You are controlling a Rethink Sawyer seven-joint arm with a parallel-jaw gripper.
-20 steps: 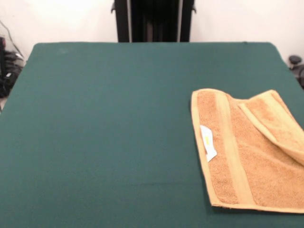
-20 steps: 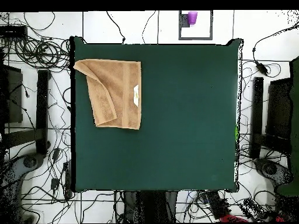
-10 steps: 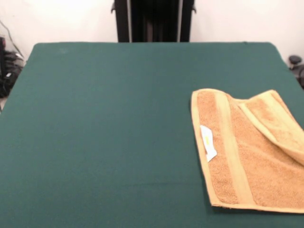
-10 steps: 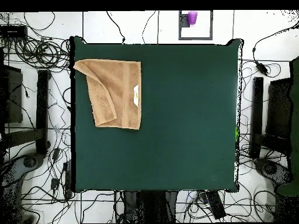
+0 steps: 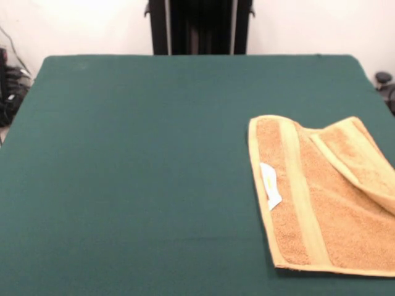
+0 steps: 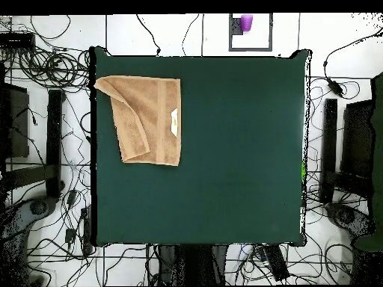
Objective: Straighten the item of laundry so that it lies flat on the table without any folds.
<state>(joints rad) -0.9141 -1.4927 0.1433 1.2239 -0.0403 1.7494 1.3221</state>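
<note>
green table holds the towel, one corner folded over; no arm or pincer shows.

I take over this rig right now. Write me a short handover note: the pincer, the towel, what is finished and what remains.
Pincer: not in view in either camera; only the black pedestal shows at the table's far side.
Towel: lies near one corner of the green table, by the side edge. One edge portion is folded over onto the rest. The white label sits at the hem facing the table's centre.
Done: nothing visible; the fold is still there.
Left: open the folded flap outward and smooth the towel flat.
</note>
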